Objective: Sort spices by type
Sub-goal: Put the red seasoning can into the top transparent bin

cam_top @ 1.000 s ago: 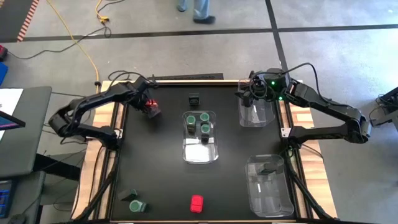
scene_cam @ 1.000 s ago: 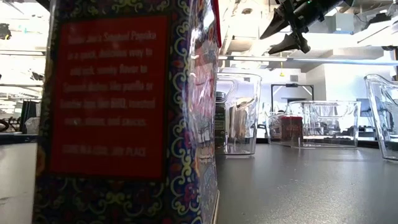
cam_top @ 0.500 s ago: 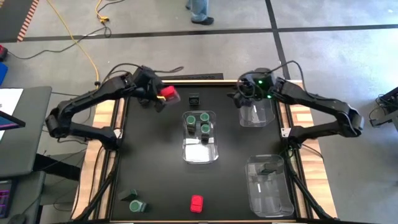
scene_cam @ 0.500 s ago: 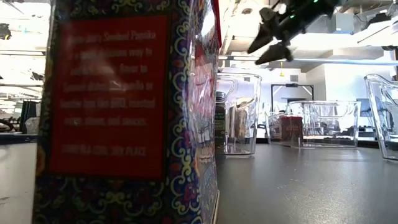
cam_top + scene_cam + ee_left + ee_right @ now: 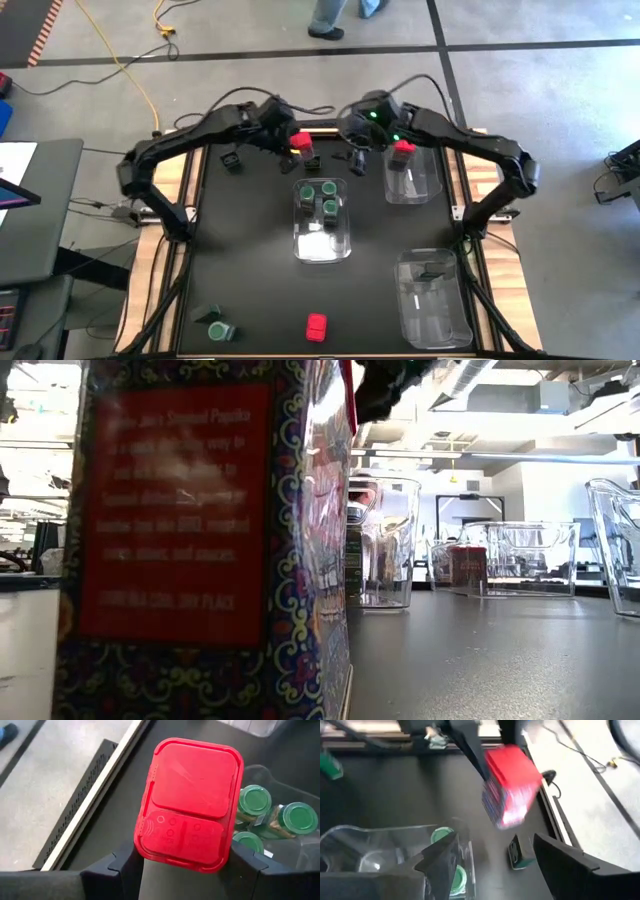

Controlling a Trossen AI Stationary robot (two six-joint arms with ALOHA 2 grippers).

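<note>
My left gripper (image 5: 292,146) hangs over the table's far middle, shut on a red spice box (image 5: 190,805). The same box (image 5: 512,785) shows tilted in the right wrist view. My right gripper (image 5: 352,157) stands open just right of it, its fingers (image 5: 440,855) empty. Below them the middle clear bin (image 5: 322,245) holds three green-topped jars (image 5: 322,193). Another red box (image 5: 403,151) stands in the far right bin (image 5: 412,185). A third red box (image 5: 316,326) and two dark-green jars (image 5: 215,322) rest on the near table. My left gripper pinches the red box by two opposite side walls (image 5: 142,845), one finger (image 5: 122,867) on each side, with the red lid facing the wrist. The fingers slant down from the table's far left. The box is lifted clear of the table and tilted.
A small dark container (image 5: 232,160) sits on the far left of the table and another (image 5: 517,852) under the held box. A third clear bin (image 5: 432,298) stands near right. In the low view a large red box (image 5: 200,540) blocks the left half.
My left gripper has risen from the far left of the table and swung right toward the table's middle, lifting the red box clear. My right gripper has moved left off the far right bin toward the held box and rolled; a red box now shows in that bin.
</note>
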